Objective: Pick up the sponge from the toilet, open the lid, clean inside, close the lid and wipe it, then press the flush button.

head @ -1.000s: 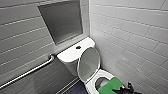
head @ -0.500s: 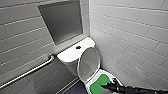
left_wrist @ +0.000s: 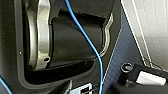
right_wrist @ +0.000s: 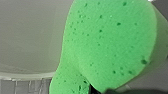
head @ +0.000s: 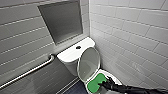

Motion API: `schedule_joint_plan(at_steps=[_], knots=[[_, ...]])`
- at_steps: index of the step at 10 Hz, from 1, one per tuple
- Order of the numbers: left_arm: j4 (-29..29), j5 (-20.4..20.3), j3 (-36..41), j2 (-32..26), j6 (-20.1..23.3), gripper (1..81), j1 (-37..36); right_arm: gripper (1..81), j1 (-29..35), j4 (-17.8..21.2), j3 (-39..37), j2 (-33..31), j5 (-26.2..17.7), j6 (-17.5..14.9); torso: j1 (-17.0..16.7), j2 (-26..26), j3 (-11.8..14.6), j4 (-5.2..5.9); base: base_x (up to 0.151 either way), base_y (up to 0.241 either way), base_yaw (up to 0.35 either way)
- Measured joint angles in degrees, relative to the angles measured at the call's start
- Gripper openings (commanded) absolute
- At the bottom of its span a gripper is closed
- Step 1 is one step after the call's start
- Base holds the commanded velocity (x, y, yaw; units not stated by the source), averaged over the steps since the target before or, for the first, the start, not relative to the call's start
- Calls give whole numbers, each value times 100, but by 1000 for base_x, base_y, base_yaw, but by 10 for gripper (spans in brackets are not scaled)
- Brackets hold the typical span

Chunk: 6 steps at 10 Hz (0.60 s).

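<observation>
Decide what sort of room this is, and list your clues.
A restroom, probably an accessible one: a white toilet with its lid raised, a metal grab bar on the tiled wall, and the right gripper holding a green sponge.

- The right arm [head: 135, 88], black and nearly level, reaches in over the front of the toilet [head: 71, 53].
- The right tool [head: 107, 83] sits low over the toilet's bowl, clamped on one edge of the sponge [head: 94, 85].
- The left wrist faces the robot's own dark housing [left_wrist: 72, 42], which a blue cable [left_wrist: 86, 40] crosses.
</observation>
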Motion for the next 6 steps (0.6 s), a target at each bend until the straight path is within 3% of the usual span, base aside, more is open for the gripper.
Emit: schedule_joint_plan(at_steps=[4,6], knots=[[0,-2,-43,-4,-13,811,1,10,-69,182,-1163,802,174,-2,0,0,0,0,0,0,0],[0,0,-44,-4,-11,811,1,10,-361,206,-1280,959,194,-6,0,0,0,0,0,0,0]])
